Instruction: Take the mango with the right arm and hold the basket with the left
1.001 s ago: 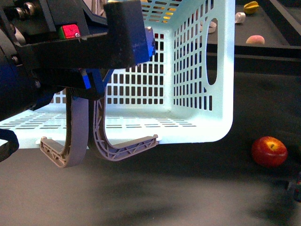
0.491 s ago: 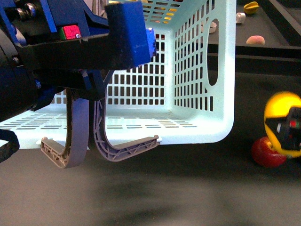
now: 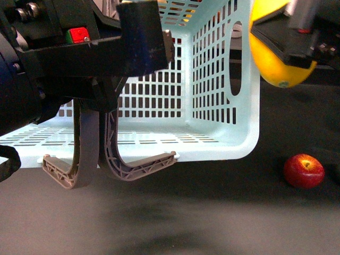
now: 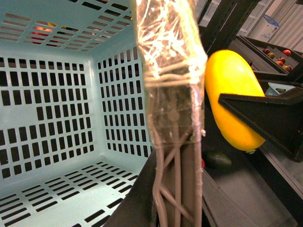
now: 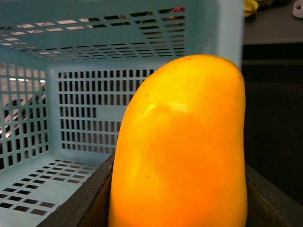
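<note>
The pale blue slotted basket [image 3: 223,79] hangs tilted, its open side facing me. My left gripper [image 3: 101,74] is shut on the grey-brown basket handle [image 3: 87,154], which shows wrapped in clear tape in the left wrist view [image 4: 173,109]. My right gripper [image 3: 289,40] is shut on the yellow-orange mango [image 3: 273,66], held high beside the basket's right rim. The mango fills the right wrist view [image 5: 182,146] and shows in the left wrist view [image 4: 232,99], just outside the basket [image 4: 52,104]. The basket interior [image 5: 61,94] lies behind the mango.
A red apple [image 3: 303,170] lies on the dark table at the right, below the mango. A dark green fruit [image 4: 218,160] lies on the table in the left wrist view. A dark shelf stands behind at the right.
My right gripper has lifted the mango from low at the right, near the apple, up to the basket's upper right rim. The basket and left gripper stay almost still.
</note>
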`<act>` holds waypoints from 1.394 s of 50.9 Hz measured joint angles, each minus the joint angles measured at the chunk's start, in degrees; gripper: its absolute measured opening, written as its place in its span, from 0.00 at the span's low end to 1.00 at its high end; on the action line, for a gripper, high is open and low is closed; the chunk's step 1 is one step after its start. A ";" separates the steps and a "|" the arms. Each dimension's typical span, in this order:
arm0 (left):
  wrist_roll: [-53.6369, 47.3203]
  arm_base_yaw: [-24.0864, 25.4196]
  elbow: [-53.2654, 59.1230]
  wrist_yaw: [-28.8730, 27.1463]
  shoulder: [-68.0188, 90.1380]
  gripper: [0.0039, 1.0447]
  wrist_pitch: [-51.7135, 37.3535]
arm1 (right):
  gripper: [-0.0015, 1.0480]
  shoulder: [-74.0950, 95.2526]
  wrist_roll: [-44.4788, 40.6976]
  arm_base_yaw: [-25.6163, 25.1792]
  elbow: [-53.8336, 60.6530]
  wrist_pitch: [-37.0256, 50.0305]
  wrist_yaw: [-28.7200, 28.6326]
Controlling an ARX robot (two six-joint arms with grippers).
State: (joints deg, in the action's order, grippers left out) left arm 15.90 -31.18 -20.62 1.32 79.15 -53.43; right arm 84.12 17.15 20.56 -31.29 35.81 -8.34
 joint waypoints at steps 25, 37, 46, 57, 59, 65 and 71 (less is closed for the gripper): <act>0.04 0.00 0.00 -0.02 0.00 0.09 0.00 | 0.57 16.00 5.79 6.60 -13.09 0.11 7.23; 0.07 0.00 0.02 0.02 0.00 0.09 0.00 | 0.82 17.84 6.03 7.58 -15.54 0.70 10.43; -0.09 -0.07 0.24 0.31 0.15 0.09 0.00 | 0.92 13.40 5.22 7.61 -13.79 1.03 15.67; 0.39 -0.04 0.59 -0.11 0.15 0.09 0.00 | 0.92 -5.88 2.16 5.22 -2.69 0.17 23.26; 0.26 -0.04 0.59 -0.07 0.15 0.09 0.00 | 0.92 -8.90 2.08 4.59 -0.87 -0.20 24.11; 0.35 -0.04 0.59 -0.04 0.15 0.09 0.00 | 0.92 -18.29 1.62 2.14 6.38 -2.54 26.58; 0.48 -0.04 0.59 0.00 0.15 0.09 0.00 | 0.92 -27.21 2.86 -0.28 13.70 -8.37 28.92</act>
State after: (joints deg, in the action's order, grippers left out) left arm 16.38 -31.22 -20.03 1.32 79.31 -53.43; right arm 56.90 20.01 20.27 -17.58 27.44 20.58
